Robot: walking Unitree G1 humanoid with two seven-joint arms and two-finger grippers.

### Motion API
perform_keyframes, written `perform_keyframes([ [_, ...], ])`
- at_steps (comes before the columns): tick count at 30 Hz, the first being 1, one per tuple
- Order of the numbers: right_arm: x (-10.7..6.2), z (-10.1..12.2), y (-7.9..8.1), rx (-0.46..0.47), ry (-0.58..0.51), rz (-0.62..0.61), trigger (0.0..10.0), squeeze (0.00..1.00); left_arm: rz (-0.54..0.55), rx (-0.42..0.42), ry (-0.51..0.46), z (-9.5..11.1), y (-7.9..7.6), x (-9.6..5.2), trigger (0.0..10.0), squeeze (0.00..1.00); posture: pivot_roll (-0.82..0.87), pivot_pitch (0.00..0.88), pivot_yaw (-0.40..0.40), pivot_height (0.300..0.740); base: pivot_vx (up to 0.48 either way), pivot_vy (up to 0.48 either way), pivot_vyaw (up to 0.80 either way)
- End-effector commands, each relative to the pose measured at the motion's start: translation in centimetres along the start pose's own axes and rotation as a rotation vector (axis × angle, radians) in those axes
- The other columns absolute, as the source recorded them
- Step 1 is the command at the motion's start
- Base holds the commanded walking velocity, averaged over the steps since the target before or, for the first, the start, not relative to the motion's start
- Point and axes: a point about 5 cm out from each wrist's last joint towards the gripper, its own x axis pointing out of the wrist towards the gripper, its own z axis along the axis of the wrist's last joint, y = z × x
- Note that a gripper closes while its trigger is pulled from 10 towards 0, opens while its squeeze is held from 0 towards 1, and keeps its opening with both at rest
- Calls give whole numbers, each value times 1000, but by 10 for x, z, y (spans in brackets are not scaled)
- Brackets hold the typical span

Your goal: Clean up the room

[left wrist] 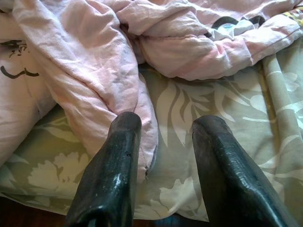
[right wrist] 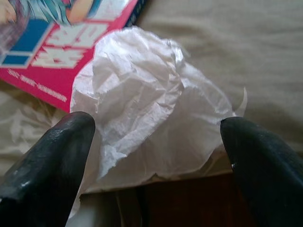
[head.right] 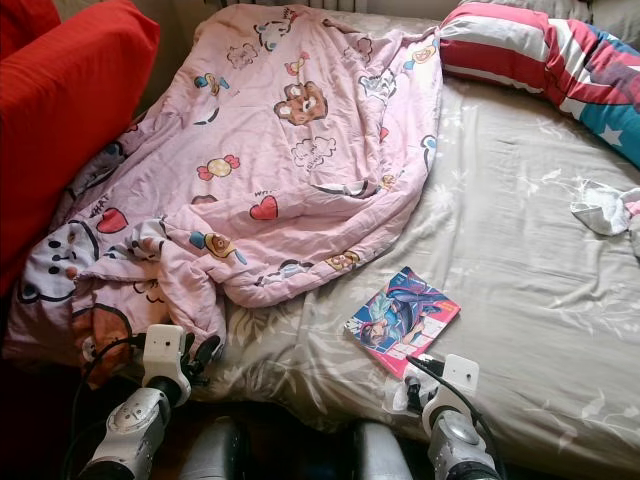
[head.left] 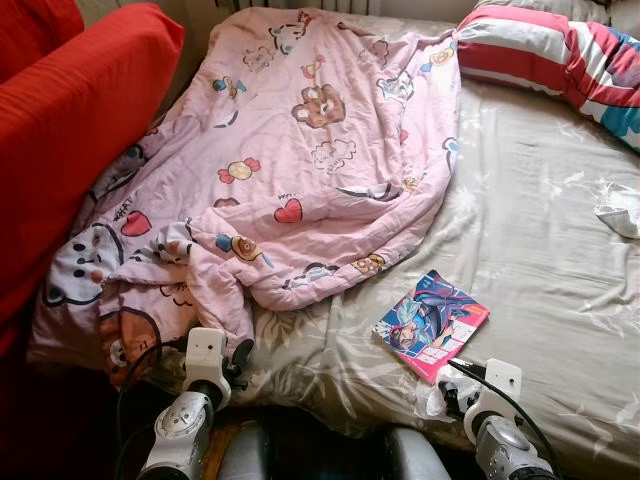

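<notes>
white crumpled tissue (head.left: 432, 398) is the likely pick here: sits at the near edge of the bed (head.left: 540, 240), touching the corner of a pink-edged comic book (head.left: 432, 324).

left eye view: right gripper (head.left: 452, 390) is right at the tissue; left gripper (head.left: 238, 360) sits at the bed edge by the hanging fold of the pink cartoon quilt (head.left: 290, 150). striped pillow (head.left: 545, 55) at the head end, another white scrap (head.left: 618, 215) far right, red sofa (head.left: 70, 130) on the left.

right eye view: same layout, nothing new; tissue (head.right: 400, 392) partly hidden by the right arm.

left wrist view: fingers (left wrist: 111, 170) spread apart, holding nothing. one tip touches the quilt fold (left wrist: 94, 94), floral sheet between them.

right wrist view: fingers (right wrist: 52, 161) wide apart, straddling the tissue wad (right wrist: 147, 123), not clamped yet.

handling judgement: tissue is near weightless, soft, crushes freely, not fragile. pinch across the bulky middle of the wad; edges would tear or slip. keep the lower finger off the book corner and sheet.
</notes>
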Motion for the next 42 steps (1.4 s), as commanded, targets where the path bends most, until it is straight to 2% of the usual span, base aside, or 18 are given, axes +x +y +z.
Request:
perform_keyframes([
  [1, -2, -12, -3, 4, 44, -16, 10000, 0, 3, -5, 40, -10, 1, -6, 10000, 0, 75, 240, 21, 652, 0, 0, 0],
  [2, -1, -11, -3, 5, 44, -22, 8784, 0, 1, -3, 41, -10, 0, -6, 10000, 0, 76, 239, 23, 652, 0, 0, 0],
  [4, -1, -10, -5, 11, 39, -28, 0, 0, -2, 3, 42, -9, 0, -6, 10000, 0, 77, 239, 25, 652, 0, 0, 0],
  [33, 0, 1, -2, 14, -2, -31, 196, 0, -1, 52, 61, -12, 2, -9, 10000, 0, 68, 229, 38, 652, 0, 0, 0],
  [34, 0, 6, 0, 23, -33, -24, 5922, 0, -2, 53, 63, -12, 2, -9, 10000, 0, 67, 228, 38, 652, 0, 0, 0],
  [35, 1, 8, 1, 32, -50, -17, 10000, 0, -3, 53, 63, -13, 2, -9, 10000, 0, 67, 228, 38, 652, 0, 0, 0],
  [36, 1, 11, 2, 47, -72, -7, 10000, 0, -3, 53, 64, -13, 1, -9, 10000, 0, 64, 223, 38, 652, 0, 0, 0],
  [37, 1, 14, 4, 63, -93, 7, 10000, 35, -4, 53, 65, -13, 1, -9, 10000, 0, 64, 223, 38, 652, 0, 0, 0],
  [38, 0, 17, 6, 74, -114, 15, 10000, 906, -5, 53, 67, -14, 1, -10, 10000, 0, 60, 222, 38, 652, 0, 0, 0],
  [39, 0, 18, 6, 80, -126, 18, 10000, 906, -5, 53, 67, -14, 1, -10, 10000, 0, 60, 222, 38, 652, 0, 0, 0],
  [40, 0, 20, 7, 90, -151, 26, 10000, 1000, -7, 53, 68, -14, 1, -10, 10000, 0, 58, 219, 39, 652, 0, 0, 0],
  [42, -1, 26, 9, 108, -200, 33, 10000, 1000, -9, 52, 70, -15, 0, -11, 10000, 0, 57, 217, 39, 652, 0, 0, 0],
])
